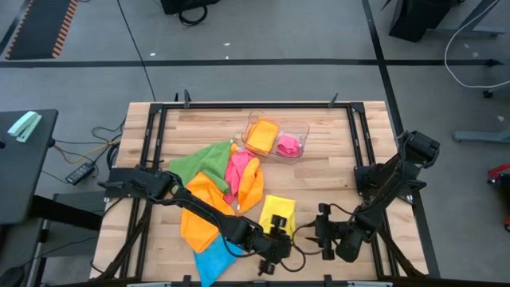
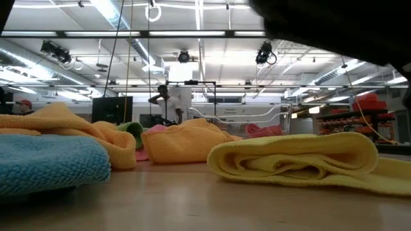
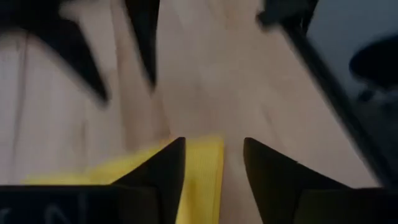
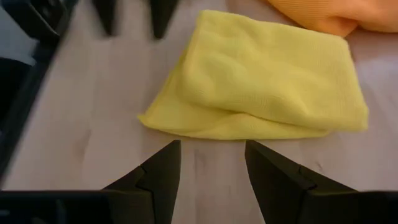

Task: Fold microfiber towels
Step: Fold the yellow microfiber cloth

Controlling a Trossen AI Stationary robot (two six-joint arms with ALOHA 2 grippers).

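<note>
A folded yellow towel (image 1: 277, 214) lies flat on the wooden table near its front edge, also seen as the yellow towel (image 4: 267, 74). My left gripper (image 3: 214, 142) is open over the towel's near edge (image 3: 202, 177). In the high view, my left gripper (image 1: 277, 241) sits just on the near side of the towel. My right gripper (image 4: 211, 144) is open a little short of the towel, with bare wood between its fingers; from above, my right gripper (image 1: 322, 233) is at the towel's near right. A blue towel (image 1: 211, 259) lies at the front left. My left gripper stands open, slanting down over the yellow towel's near edge (image 3: 202, 177), a strip of which shows between the two fingers. I cannot tell whether the fingers touch the cloth.
A loose pile of green (image 1: 199, 159), pink (image 1: 237, 169) and orange (image 1: 203, 211) towels lies left of centre. A clear plastic tray (image 1: 301, 127) at the far middle holds an orange and a pink cloth. A black frame (image 1: 239, 105) rims the table.
</note>
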